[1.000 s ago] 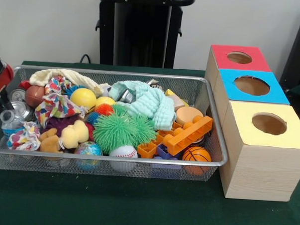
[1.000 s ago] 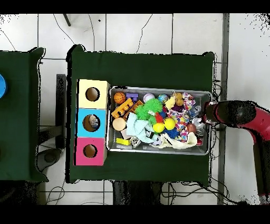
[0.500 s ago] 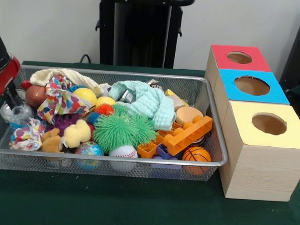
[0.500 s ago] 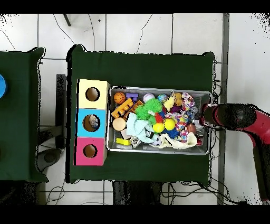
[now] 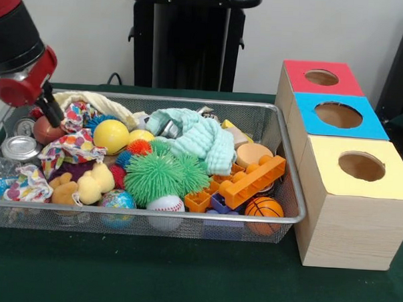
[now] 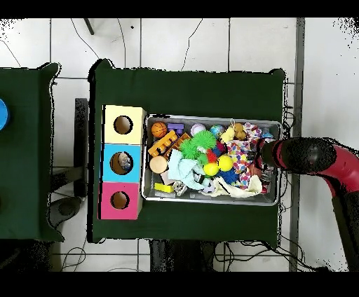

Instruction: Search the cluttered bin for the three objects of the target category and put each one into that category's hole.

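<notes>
The arm has swung up and inward over the bin's end since a second ago, and the silver can [image 5: 17, 147] it had been crowding now lies uncovered; the tool [image 5: 54, 113] hangs just above the football [image 5: 44, 129] and patterned cloth [image 5: 73, 145], and it is clenched shut. The search step appears in hand, with no toy lifted; the next move calls for settling on one target and lowering squarely over it. The mesh bin [image 5: 290, 188] on the green bench [image 5: 182, 277] brims with balls, a spiky green ball [image 5: 162, 173], an orange block [image 5: 252, 181], a mint cloth [image 5: 199, 137]. Beside it, the red [image 5: 321, 76], blue [image 5: 338, 114] and yellow [image 5: 361, 165] holes; the overhead view shows something already in the blue
</notes>
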Robot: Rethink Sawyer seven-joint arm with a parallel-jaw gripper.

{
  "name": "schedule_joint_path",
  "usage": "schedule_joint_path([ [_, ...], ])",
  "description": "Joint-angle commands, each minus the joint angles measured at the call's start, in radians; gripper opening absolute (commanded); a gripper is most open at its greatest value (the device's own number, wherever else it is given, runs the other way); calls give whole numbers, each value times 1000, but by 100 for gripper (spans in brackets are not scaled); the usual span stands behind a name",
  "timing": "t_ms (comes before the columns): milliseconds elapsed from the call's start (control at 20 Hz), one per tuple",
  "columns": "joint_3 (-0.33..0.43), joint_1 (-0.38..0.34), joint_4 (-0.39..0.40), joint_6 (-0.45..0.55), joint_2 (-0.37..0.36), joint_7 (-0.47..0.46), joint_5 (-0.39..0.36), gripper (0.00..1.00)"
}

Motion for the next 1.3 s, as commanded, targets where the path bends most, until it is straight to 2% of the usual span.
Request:
schedule_joint_path([
  [50, 89, 15, 160, -72, -56, 24, 42, 0],
  [250, 89, 26, 166, -86, -67, 38, 42, 0],
  [400, 46, 47, 131, -108, -68, 98, 24, 0],
  [650, 15, 57, 95, -106, -59, 111, 19, 0],
  [900, -61, 99, 14, -102, -55, 205, 19, 0],
  [1300, -142, 152, -95, -50, -50, 303, 73, 0],
])
